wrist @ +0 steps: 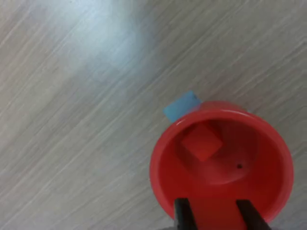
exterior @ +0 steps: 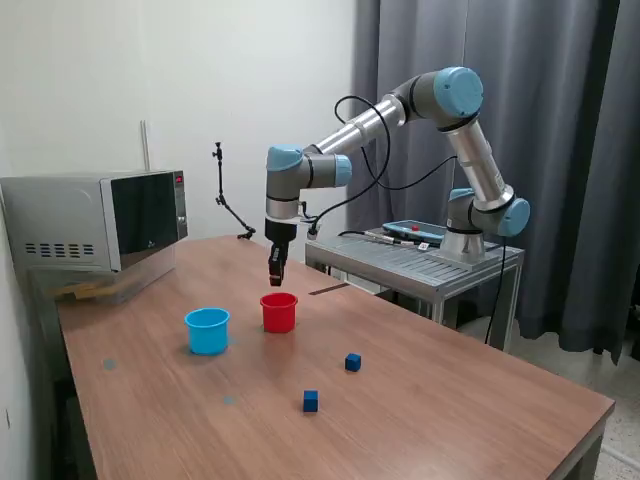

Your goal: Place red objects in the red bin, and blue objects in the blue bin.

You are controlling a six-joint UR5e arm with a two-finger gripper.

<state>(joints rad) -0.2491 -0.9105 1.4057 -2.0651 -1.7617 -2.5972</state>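
Observation:
My gripper (exterior: 275, 272) hangs just above the red cup (exterior: 279, 312). It is shut on a small red cube (exterior: 275, 281). In the wrist view the gripper (wrist: 213, 213) holds this cube (wrist: 212, 215) between its two dark fingers, over the red cup's rim (wrist: 158, 158). A second red cube (wrist: 201, 143) lies inside the cup on its bottom. The light blue cup (exterior: 207, 330) stands to the exterior view's left of the red cup. Two dark blue cubes (exterior: 352, 362) (exterior: 310, 401) lie on the wooden table nearer the front.
A microwave (exterior: 100, 220) stands at the table's far left in the exterior view. A metal cart (exterior: 415, 262) carrying the arm's base stands behind the table. A thin black stand (exterior: 228, 200) is at the back. A light blue patch (wrist: 181, 106) lies on the table by the red cup.

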